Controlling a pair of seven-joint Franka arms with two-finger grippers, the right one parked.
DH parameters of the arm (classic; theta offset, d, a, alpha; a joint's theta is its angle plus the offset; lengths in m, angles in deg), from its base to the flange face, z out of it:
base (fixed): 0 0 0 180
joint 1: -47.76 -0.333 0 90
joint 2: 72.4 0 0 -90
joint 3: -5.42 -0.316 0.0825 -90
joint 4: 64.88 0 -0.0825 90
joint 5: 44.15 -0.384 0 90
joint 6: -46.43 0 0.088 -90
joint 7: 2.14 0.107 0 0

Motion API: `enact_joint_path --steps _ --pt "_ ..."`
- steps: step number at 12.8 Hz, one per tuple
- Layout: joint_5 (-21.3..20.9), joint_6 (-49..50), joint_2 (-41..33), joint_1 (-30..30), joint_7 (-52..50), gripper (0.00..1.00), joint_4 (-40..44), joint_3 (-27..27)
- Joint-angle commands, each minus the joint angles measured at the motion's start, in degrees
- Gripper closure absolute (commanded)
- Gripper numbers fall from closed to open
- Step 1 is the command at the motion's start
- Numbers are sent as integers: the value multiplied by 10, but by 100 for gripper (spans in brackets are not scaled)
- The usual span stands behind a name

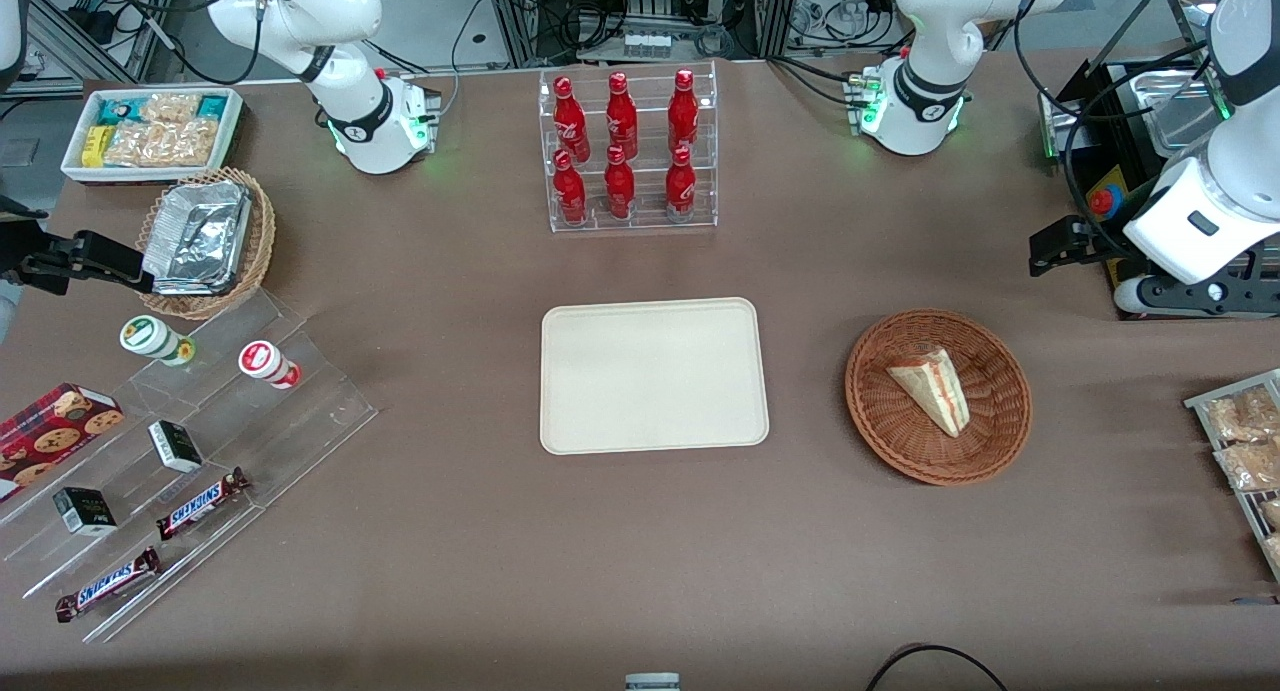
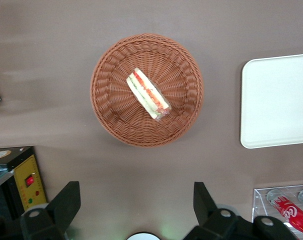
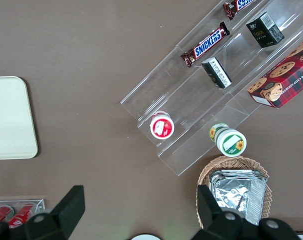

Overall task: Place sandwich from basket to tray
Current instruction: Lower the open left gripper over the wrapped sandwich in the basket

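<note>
The sandwich [image 1: 932, 389] [image 2: 148, 94], a pale wedge with red-orange and green layers, lies in the round reddish-brown basket [image 1: 880, 411] [image 2: 111, 110]. The cream tray [image 1: 653, 376] [image 2: 279, 100] lies flat and bare at the table's middle, beside the basket toward the parked arm's end. My gripper [image 1: 1055, 248] [image 2: 136, 200] hangs above the table, farther from the front camera than the basket and apart from it. It is open, with only brown table showing between its black fingers [image 2: 66, 200].
A clear rack of red bottles [image 1: 630, 151] stands farther from the front camera than the tray. A black box with a red button [image 1: 1105, 201] and a wire rack of packets [image 1: 1245, 441] sit at the working arm's end. Stepped acrylic shelves of snacks [image 1: 190, 441] stand at the parked arm's end.
</note>
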Motion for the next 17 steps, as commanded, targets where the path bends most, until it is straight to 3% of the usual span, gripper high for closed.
enact_joint_path --steps 1,8,17 --pt "-10 6 -8 -8 5 0 2 11" --pt "-12 -49 0 -4 5 0 -83 13" --pt "-12 -316 3 -4 -20 0 -275 13"
